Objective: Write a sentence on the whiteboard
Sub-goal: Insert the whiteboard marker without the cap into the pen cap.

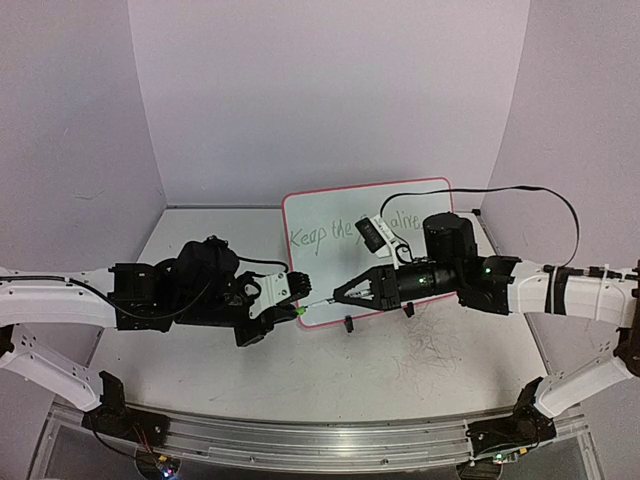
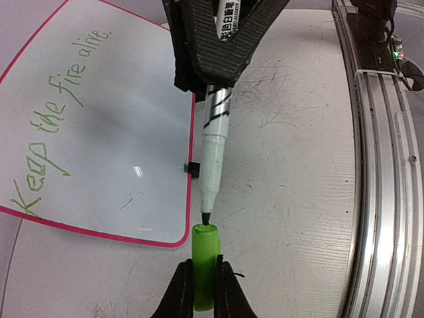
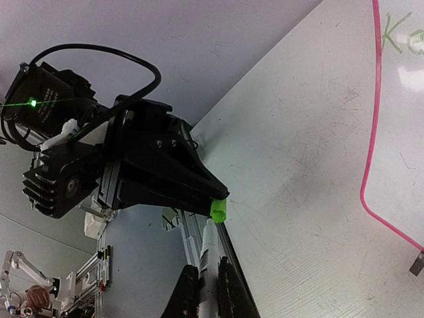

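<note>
While the whiteboard (image 1: 318,275) with the sentence (image 2: 61,109) lies just far of them, we note left gripper (image 2: 202,291) clamped on the cap (image 2: 205,255), right gripper (image 3: 207,290) on the marker (image 2: 213,152), tip at cap's mouth.

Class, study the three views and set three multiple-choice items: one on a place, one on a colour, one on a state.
1. The tip of the marker is: A) at the open end of the cap; B) on the table; C) pointing upward.
2. The sentence on the whiteboard is: A) black; B) green; C) blue.
3. The left pincer is: A) open, empty; B) shut on a cloth; C) shut on the cap.
Answers: 1 A, the left wrist view shows the tip at the cap's mouth; 2 B, the letters read green; 3 C, it grips the cap's sides.
</note>
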### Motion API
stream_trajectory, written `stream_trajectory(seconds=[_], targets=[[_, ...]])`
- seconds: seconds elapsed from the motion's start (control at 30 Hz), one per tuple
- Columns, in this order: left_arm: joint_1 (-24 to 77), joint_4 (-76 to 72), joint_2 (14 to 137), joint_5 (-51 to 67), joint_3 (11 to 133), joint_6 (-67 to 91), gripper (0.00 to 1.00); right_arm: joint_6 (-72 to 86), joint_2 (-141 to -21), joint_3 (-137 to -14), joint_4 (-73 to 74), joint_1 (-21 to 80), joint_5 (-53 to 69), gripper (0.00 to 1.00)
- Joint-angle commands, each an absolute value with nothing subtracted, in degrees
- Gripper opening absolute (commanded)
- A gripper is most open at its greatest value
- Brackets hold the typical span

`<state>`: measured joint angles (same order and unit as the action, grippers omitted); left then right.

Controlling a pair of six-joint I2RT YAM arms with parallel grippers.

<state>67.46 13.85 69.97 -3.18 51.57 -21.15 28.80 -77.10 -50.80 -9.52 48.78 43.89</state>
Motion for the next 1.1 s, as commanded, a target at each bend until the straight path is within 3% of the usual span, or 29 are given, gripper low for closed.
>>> stream_trajectory(seconds=[0.0,1.07], targets=[[67.7,10.9,68.7,-2.8,51.2,-21.2,0.0,28.6,-78.4,-53.3,-12.2,49.6,43.4,0.0],[67.7,10.1,67.8,-3.0,50.1,-21.2,0.0,28.6,-76.7,-49.0,-13.6,49.8,42.0,0.0]])
